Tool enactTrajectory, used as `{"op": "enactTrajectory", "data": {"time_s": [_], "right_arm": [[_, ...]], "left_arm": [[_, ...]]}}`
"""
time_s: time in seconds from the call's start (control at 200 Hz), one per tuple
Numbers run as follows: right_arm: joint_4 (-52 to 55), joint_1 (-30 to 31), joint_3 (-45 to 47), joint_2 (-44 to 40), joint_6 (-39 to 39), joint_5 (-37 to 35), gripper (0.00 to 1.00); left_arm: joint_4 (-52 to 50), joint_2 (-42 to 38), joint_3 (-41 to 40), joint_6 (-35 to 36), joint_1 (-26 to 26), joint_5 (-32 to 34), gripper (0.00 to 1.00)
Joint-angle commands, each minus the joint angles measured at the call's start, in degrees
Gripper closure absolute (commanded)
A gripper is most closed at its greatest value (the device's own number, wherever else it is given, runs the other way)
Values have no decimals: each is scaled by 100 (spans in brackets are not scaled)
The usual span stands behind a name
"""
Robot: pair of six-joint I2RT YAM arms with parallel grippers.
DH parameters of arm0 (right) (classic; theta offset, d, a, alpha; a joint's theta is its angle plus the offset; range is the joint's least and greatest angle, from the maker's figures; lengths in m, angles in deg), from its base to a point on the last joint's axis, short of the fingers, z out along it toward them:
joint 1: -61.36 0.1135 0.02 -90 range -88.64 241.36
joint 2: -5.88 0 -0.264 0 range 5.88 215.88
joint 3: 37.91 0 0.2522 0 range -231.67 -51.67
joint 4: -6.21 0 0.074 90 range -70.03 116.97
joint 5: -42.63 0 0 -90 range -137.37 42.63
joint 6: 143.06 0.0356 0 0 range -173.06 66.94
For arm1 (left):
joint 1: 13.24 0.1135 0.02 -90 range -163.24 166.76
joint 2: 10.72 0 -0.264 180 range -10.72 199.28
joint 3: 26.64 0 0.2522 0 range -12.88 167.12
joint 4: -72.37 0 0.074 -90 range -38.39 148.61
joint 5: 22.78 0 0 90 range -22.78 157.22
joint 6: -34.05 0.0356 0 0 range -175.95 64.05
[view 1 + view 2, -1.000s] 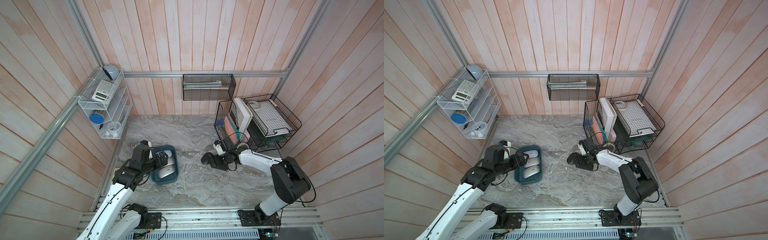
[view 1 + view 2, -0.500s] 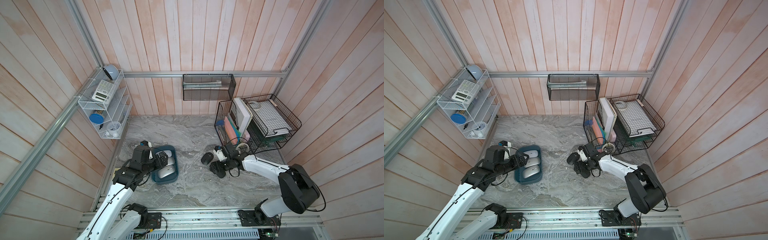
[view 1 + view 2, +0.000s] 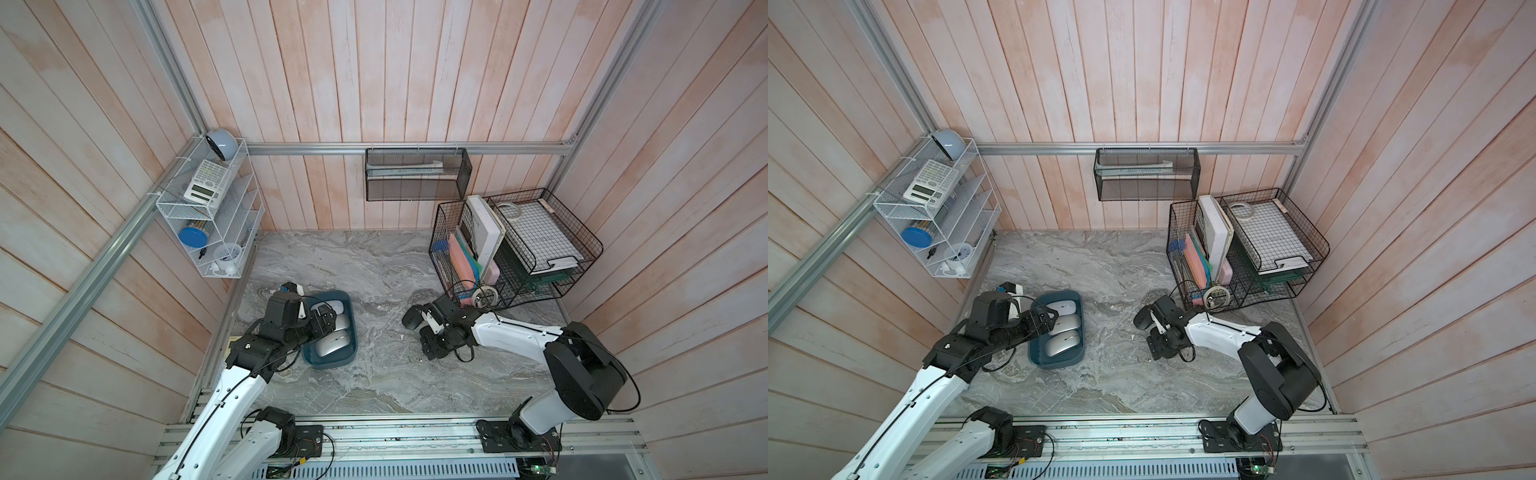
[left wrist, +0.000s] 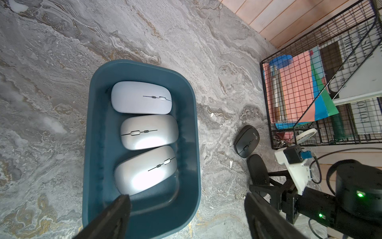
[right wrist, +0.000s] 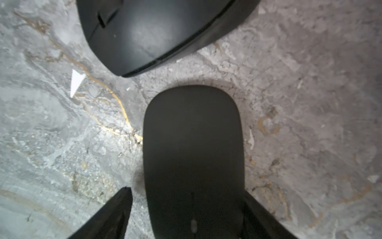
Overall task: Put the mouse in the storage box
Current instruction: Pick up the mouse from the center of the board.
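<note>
**Item:** flat black mouse (image 5: 194,149). We find it on the grey marbled table (image 3: 374,266), well apart from the storage box (image 3: 329,362).

**Right end effector** (image 5: 186,191): we log it straddling this mouse, not yet clenched. One finger (image 5: 260,223) sits at the mouse's edge, while the other finger (image 5: 111,217) shows a gap.

**Neighbour:** rounder black mouse (image 3: 411,321), just beside the flat one and not touching it. We count a white paper scrap (image 5: 75,81) near both.

**Black wire baskets** (image 3: 515,253): these hold folders and paper, close behind the right arm.

**Storage box contents:** one white mouse (image 4: 141,97) and two silver mice (image 4: 148,132), side by side, filling most of the floor.

**Left end effector** (image 4: 186,195): spread and empty, hovering over the box's end beside a silver mouse.

**Walls:** we also list a white wire rack (image 3: 208,216) with a calculator (image 3: 207,183) on the left wall, and a mesh basket (image 3: 415,176) on the back wall.
</note>
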Motion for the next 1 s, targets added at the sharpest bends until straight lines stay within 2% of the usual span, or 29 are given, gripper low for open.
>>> {"op": "enactTrajectory", "data": {"time_s": [0.0, 0.255, 0.37, 0.535, 0.8, 0.995], "right_arm": [[307, 103, -139, 111, 4, -404, 20], [405, 182, -239, 232, 33, -613, 30], [418, 197, -265, 276, 40, -630, 38], [401, 193, -270, 191, -15, -614, 39], [100, 200, -116, -557, -489, -86, 41], [-96, 311, 29, -1242, -732, 290, 42]], "left_arm": [[23, -27, -68, 73, 29, -76, 8], [19, -7, -77, 69, 29, -84, 8], [25, 2, -77, 65, 27, -83, 8], [33, -5, -75, 68, 28, -86, 8], [68, 9, -69, 79, 29, -299, 8], [335, -1, -110, 37, 28, -1006, 10]]}}
